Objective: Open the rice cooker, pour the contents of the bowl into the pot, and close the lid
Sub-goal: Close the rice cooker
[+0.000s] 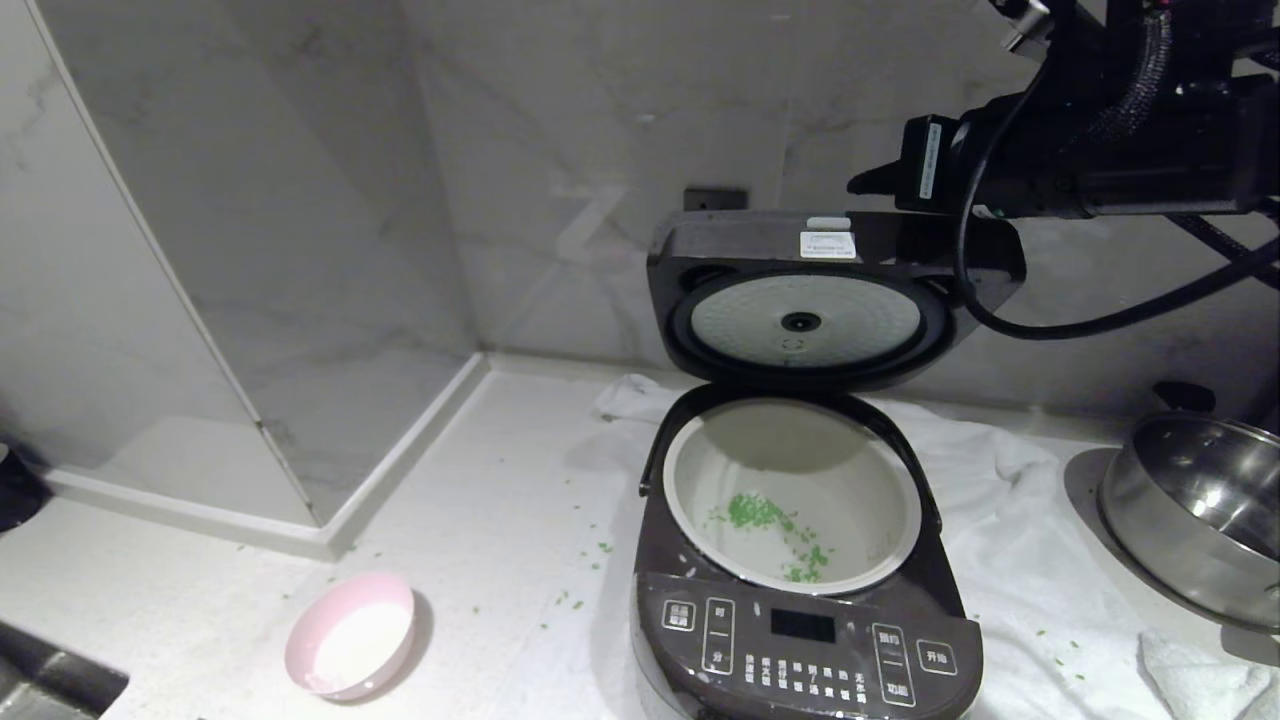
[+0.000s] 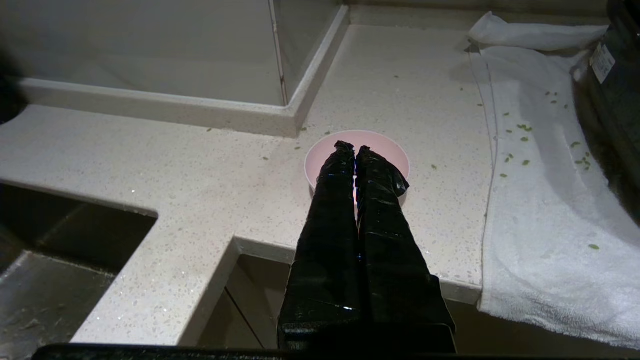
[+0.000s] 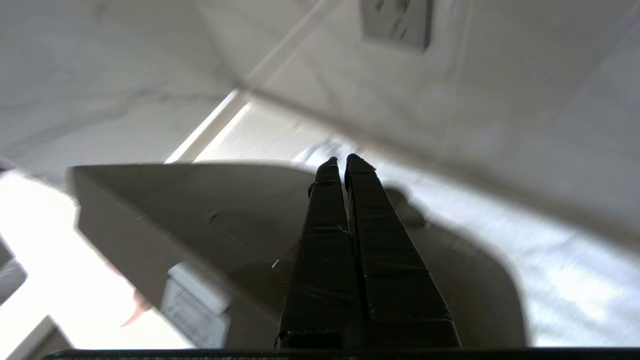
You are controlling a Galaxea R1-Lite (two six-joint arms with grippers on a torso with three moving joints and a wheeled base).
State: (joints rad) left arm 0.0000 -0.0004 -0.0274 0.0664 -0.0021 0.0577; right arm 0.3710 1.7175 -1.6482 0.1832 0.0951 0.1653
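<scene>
A pale speckled surface (image 1: 480, 500) runs back to a marble wall corner, with bare room between its front edge and the raised step at left. The rice cooker (image 1: 800, 640) stands near the front edge on a white towel (image 1: 1030, 560), its lid (image 1: 800, 300) upright, white Chinese labels on the button panel. The pot (image 1: 790, 490) holds scattered green grains. The pink bowl (image 1: 350, 635) sits by the front-left edge. The left end effector (image 2: 355, 147) hangs clenched and empty short of the bowl; the right end effector (image 3: 345, 160), clenched and empty, is behind the lid. A steel pan (image 1: 1200, 510) sits at right.

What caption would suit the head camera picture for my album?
Dark brown-grey rice cooker with lid raised, green bits in its cream-white pot, emptied pale pink bowl beside it.
</scene>
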